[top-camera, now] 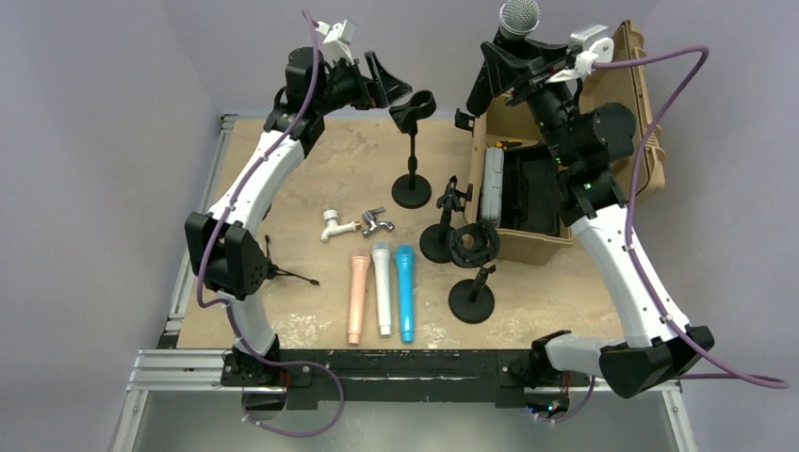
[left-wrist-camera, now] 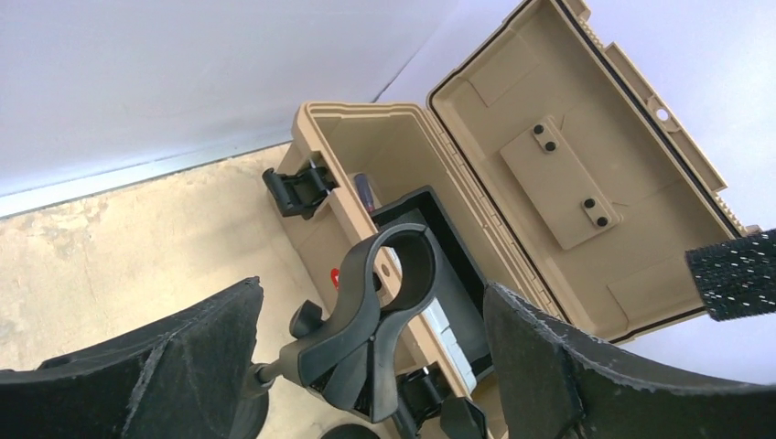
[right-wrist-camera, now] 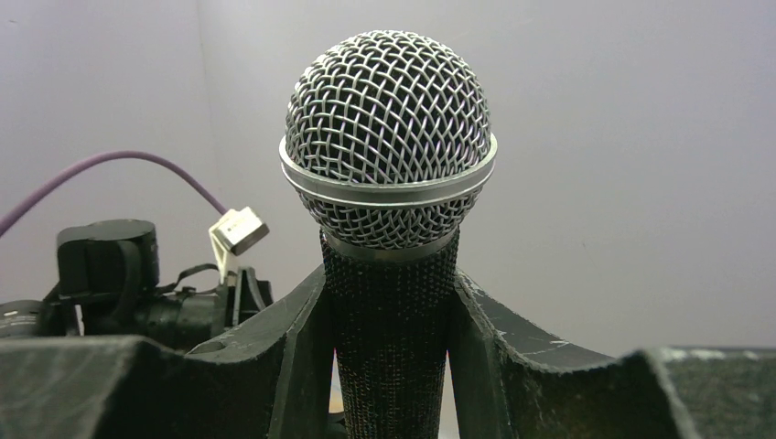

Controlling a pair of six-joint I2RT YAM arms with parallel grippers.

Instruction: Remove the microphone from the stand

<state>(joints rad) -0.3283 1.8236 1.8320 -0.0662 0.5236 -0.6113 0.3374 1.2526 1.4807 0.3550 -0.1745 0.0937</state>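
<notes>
My right gripper [top-camera: 513,58] is shut on a black microphone [right-wrist-camera: 392,302] with a silver mesh head [top-camera: 519,16], held upright high above the back of the table. Its body sits between my fingers [right-wrist-camera: 284,357]. The black stand [top-camera: 412,155] rises at the back centre; its clip [left-wrist-camera: 380,302] is empty. My left gripper [top-camera: 388,83] is open just left of the clip, which sits between my pads [left-wrist-camera: 156,366] without touching. The microphone's handle end shows at the right edge of the left wrist view.
An open tan case [top-camera: 603,141] stands at the back right. Two more black stands [top-camera: 472,282] and a shock mount are at centre. Pink, grey and blue microphones [top-camera: 381,287] lie in a row near the front. A white tap [top-camera: 335,224] and a small tripod [top-camera: 287,273] lie left.
</notes>
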